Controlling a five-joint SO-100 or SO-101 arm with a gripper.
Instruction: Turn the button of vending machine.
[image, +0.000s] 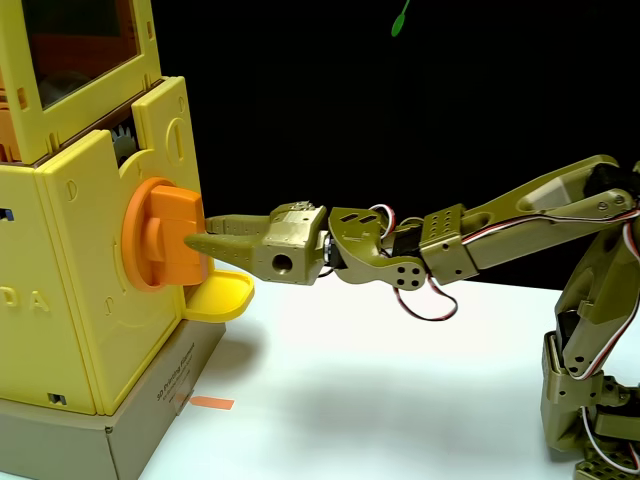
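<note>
The yellow vending machine stands at the left of the fixed view, with an orange-tinted window at its top. The button, an orange knob with a thick bar across a round disc, sits on the side that faces the arm. My olive-green gripper reaches in level from the right. Its near finger lies over the front of the bar and the other finger passes behind the bar's edge. The jaws stand partly open and are opening at the bar.
A yellow-orange tray lip juts out just under the gripper. The machine rests on a grey cardboard box. On the white table lies a small orange tape mark. The arm's base stands at the right edge.
</note>
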